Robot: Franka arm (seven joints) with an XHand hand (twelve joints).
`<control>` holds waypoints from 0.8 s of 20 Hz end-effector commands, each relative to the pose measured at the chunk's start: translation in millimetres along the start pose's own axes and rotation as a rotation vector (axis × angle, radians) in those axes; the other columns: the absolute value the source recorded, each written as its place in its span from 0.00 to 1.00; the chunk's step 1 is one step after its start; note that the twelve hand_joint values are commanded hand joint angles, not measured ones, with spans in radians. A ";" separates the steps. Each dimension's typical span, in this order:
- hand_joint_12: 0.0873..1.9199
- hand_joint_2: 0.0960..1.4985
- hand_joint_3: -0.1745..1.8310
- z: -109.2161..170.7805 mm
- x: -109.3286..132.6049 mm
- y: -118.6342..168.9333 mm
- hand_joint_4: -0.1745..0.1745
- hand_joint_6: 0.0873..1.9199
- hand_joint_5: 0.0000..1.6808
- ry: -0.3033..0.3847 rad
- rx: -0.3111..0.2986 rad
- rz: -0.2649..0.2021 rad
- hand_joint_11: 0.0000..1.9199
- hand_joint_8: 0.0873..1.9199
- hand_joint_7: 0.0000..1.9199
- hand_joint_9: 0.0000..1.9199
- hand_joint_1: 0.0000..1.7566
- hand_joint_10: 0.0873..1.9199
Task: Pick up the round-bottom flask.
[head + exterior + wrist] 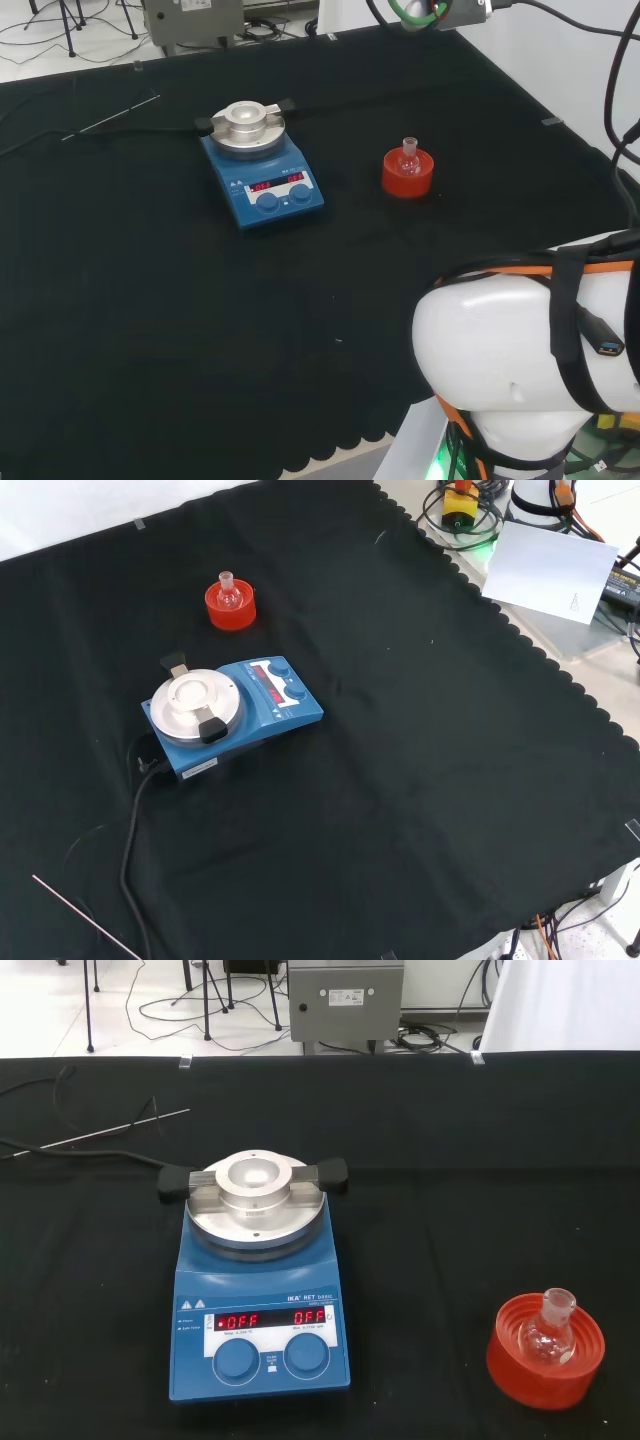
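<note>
A small clear round-bottom flask (409, 156) stands upright, neck up, in a red ribbed ring stand (407, 178) on the black cloth. In the front view the flask (229, 591) and its stand (231, 607) sit toward the far left of the cloth. The wrist view looks at the flask (547, 1333) in the stand (545, 1362) from a distance, with bare cloth between the camera and it. Nothing touches the flask.
A blue stirrer plate (263, 185) with a metal block on top stands left of the flask in the head view, its cable trailing over the cloth (135, 820). A thin metal rod (110, 118) lies beyond it. The arm's white link (520, 350) fills the head view's lower right.
</note>
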State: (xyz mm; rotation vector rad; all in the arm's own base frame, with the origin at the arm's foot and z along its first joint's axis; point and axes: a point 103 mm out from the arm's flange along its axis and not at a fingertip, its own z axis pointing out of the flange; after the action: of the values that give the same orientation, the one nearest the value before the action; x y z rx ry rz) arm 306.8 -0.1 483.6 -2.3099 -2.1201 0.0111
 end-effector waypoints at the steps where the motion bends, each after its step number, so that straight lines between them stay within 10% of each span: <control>1: 0.55 0.78 0.28 -71.1 40.3 -74.3 0.46 0.00 0.17 -0.095 -0.059 -0.073 0.00 0.22 0.05 0.10 0.08 0.29; 16: 0.53 0.86 0.24 -60.1 40.5 -58.8 0.46 0.00 0.14 -0.120 -0.028 -0.053 0.00 0.21 0.04 0.08 0.01 0.29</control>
State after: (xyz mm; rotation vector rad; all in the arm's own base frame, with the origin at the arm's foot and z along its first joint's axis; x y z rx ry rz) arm 262.8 38.5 544.2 -2.2875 -2.2689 0.0096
